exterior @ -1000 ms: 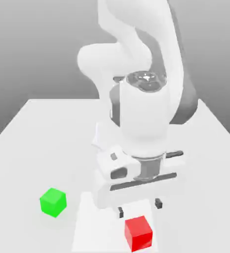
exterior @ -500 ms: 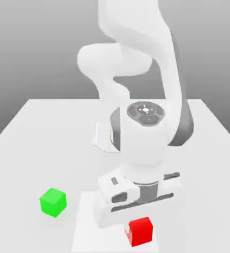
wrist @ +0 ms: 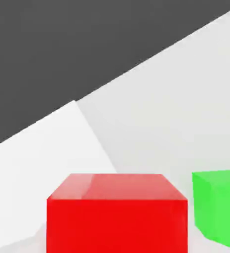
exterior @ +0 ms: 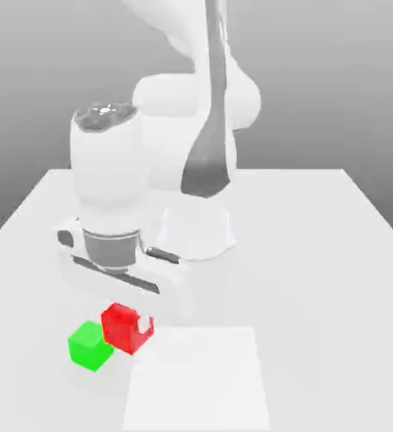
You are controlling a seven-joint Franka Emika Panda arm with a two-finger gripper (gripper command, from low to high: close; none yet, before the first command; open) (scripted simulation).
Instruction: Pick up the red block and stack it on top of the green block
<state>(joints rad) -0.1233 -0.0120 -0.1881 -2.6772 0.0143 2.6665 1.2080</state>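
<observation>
Start with the counter (exterior: 318,253): you have one broad white surface, and it carries a single brighter white square patch (exterior: 200,375) lying just beside the green block, on the exterior view's right of it.

Above that stands your one arm (exterior: 107,181), bent down over the green block's side of the counter. It hangs low because the load has to be brought over the green block before it can be set down.

The end effector (exterior: 131,327) is clamped on the red block (exterior: 122,326), its fingers pressed against opposite faces. You can see one pale finger (exterior: 146,325) on the side of the cube turned away from the green block. The grip is what keeps the cube off the counter: it sits slightly higher than the green block and looks tilted, so I judge it is being carried, not resting.

The red block is just beside the green block (exterior: 89,344), at its upper corner on the exterior view's right, overlapping it there. It is not yet squarely above it, so I judge the stacking step remains undone.

Count: one red block, one green block. The hand view shows the same pair, red (wrist: 117,212) close up and green (wrist: 218,205) beside it.
</observation>
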